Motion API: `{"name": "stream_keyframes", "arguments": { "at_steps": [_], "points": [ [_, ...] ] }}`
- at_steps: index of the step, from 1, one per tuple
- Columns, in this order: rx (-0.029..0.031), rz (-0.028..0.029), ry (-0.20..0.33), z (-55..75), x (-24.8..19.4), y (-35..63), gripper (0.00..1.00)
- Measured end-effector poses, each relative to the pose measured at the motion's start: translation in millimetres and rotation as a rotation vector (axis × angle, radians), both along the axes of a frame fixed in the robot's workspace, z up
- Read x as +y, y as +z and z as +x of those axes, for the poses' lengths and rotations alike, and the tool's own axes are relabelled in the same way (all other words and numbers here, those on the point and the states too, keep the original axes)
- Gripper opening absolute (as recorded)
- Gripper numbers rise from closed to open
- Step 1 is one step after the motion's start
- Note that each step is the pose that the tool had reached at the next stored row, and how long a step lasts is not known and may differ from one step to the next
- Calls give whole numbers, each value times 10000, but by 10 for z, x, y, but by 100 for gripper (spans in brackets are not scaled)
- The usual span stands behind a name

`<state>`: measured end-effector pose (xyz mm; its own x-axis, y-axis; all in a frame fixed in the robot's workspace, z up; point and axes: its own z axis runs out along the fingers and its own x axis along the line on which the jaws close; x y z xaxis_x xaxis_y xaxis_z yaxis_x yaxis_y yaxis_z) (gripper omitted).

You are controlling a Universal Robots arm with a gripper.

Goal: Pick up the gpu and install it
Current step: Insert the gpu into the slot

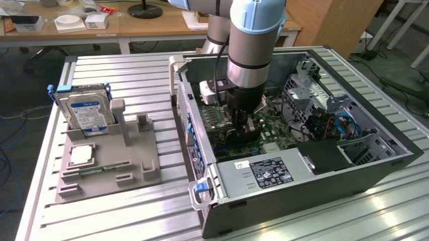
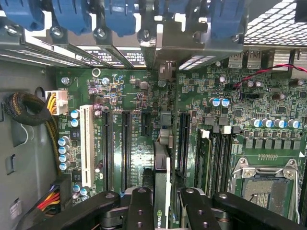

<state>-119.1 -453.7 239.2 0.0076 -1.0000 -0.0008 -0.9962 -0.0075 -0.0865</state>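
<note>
Gpu installation is under way inside the open computer case [image 1: 375,150], where the arm reaches down over the green motherboard [image 2: 139,96]. Clamped edge-on between the gripper [image 2: 165,201] fingers, the gpu [image 2: 161,177] stands upright over a black expansion slot [image 2: 164,124]; its bracket end should meet the rear opening squarely, pressed straight down.

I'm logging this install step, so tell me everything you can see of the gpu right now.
The gpu is a thin card seen edge-on, standing upright between the two sides of the claw, which is closed on it. Its edge looks dark, with a green strip carrying a small logo near the claw. It sits inside the open computer case, low over the green motherboard, lined up with the long black expansion slots. Its far end reaches toward the rear slot brackets. Whether it is seated in a slot cannot be told.
</note>
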Motion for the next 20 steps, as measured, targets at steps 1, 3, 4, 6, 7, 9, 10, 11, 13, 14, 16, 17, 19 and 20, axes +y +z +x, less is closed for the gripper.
{"name": "stream_keyframes", "arguments": {
  "at_steps": [1, 3, 4, 6, 7, 9, 10, 11, 13, 14, 16, 17, 19, 20],
  "points": [
    [0, 0, -1, 0, 0, 0, 26],
    [0, 0, 0, 0, 0, 0, 26],
    [0, 0, 0, 0, 0, 0, 26],
    [-5, 0, 1, -4, 0, -24, 26],
    [-9, -10, 3, -9, -1, -37, 26],
    [-8, -6, 0, -11, -1, -40, 26],
    [-9, -6, 0, -12, -1, -40, 26],
    [-8, -6, -1, -12, -1, -40, 26],
    [-9, -6, -1, -12, -1, -40, 26],
    [-9, -6, -1, -12, -1, -40, 26],
    [-9, -5, 0, -12, -1, -40, 26],
    [-11, 2, -1, -12, -1, -39, 26],
    [-29, 41, -3, -11, -1, -32, 26],
    [-24, 72, -3, -12, 0, -26, 26]
  ]
}}
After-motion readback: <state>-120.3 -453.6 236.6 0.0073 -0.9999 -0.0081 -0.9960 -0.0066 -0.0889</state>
